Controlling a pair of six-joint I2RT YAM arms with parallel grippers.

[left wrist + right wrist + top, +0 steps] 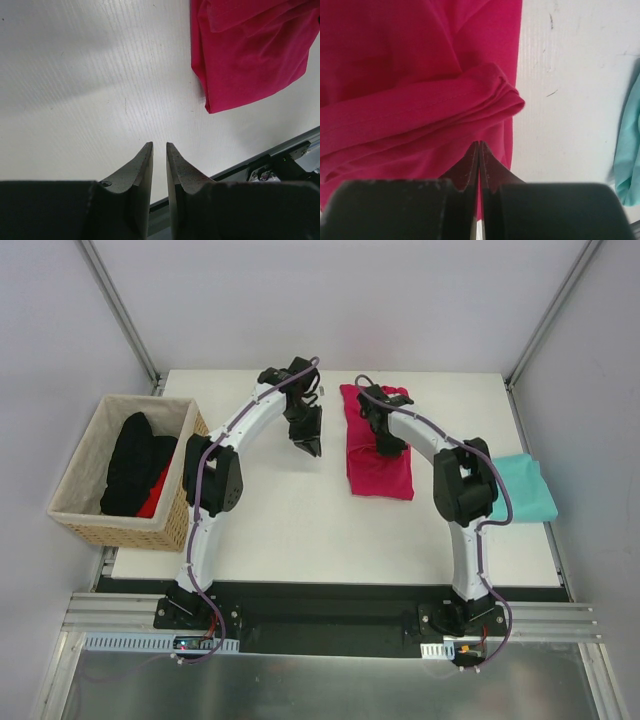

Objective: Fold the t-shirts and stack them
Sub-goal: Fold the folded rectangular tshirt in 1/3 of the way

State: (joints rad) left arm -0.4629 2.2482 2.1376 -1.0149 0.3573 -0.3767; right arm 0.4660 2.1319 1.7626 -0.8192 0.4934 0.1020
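Observation:
The crimson-pink t-shirt (375,472) lies folded into a long strip at the back middle of the table. My right gripper (388,448) hovers over it, shut. In the right wrist view its tips (479,143) meet just short of a rolled fold of the pink t-shirt (395,75), and no cloth shows between them. The teal t-shirt (527,490) lies at the table's right edge, and its edge (627,150) shows in the right wrist view. My left gripper (312,447) hangs over bare table left of the pink t-shirt (250,55). Its jaws (159,145) stand a narrow gap apart, holding nothing.
A wicker basket (120,532) stands off the table's left side, holding black cloth (135,465) and a bit of red cloth (155,502). The table's near edge and a dark rail (280,150) show in the left wrist view.

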